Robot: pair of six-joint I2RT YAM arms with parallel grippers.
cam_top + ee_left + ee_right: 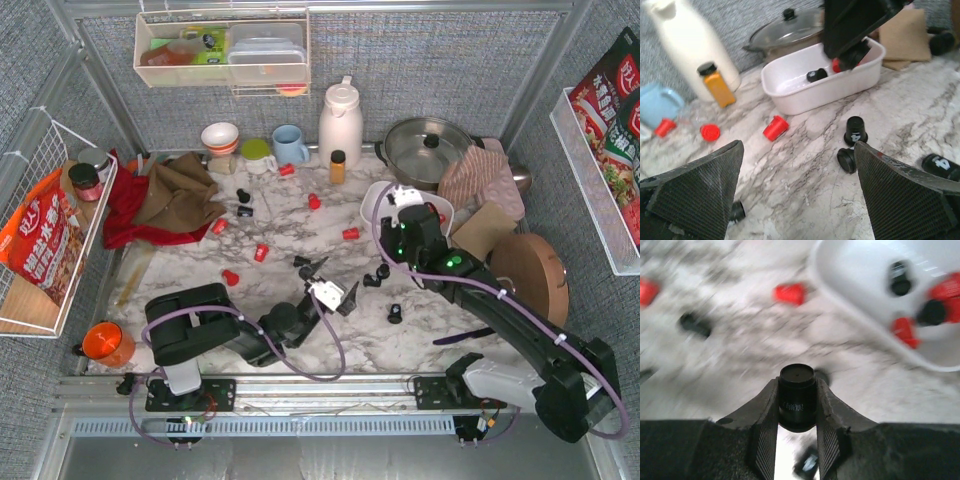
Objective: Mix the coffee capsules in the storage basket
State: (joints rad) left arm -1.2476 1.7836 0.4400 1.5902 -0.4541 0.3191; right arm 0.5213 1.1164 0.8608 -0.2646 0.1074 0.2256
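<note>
The white storage basket (pixel 372 200) stands at the back right of the marble top, with red and black coffee capsules inside (pixel 900 280). My right gripper (pixel 405 203) hangs at the basket's near edge, shut on a black capsule (pixel 797 395) held upright between the pads. Red capsules (pixel 262 252) and black capsules (pixel 395 313) lie scattered over the marble. My left gripper (pixel 325 278) is well above the middle of the table, open, with bare marble between its fingers (pixel 799 150). A red capsule (pixel 775 127) and two black ones (pixel 856 131) lie ahead of it, before the basket (pixel 820 90).
A white jug (pixel 340 120), an amber bottle (pixel 338 166), a blue mug (pixel 290 145) and a lidded pot (pixel 430 145) line the back. Red and brown cloths (pixel 165 195) lie at the left, a round wooden board (pixel 530 275) at the right, an orange cup (pixel 105 343) at the front left.
</note>
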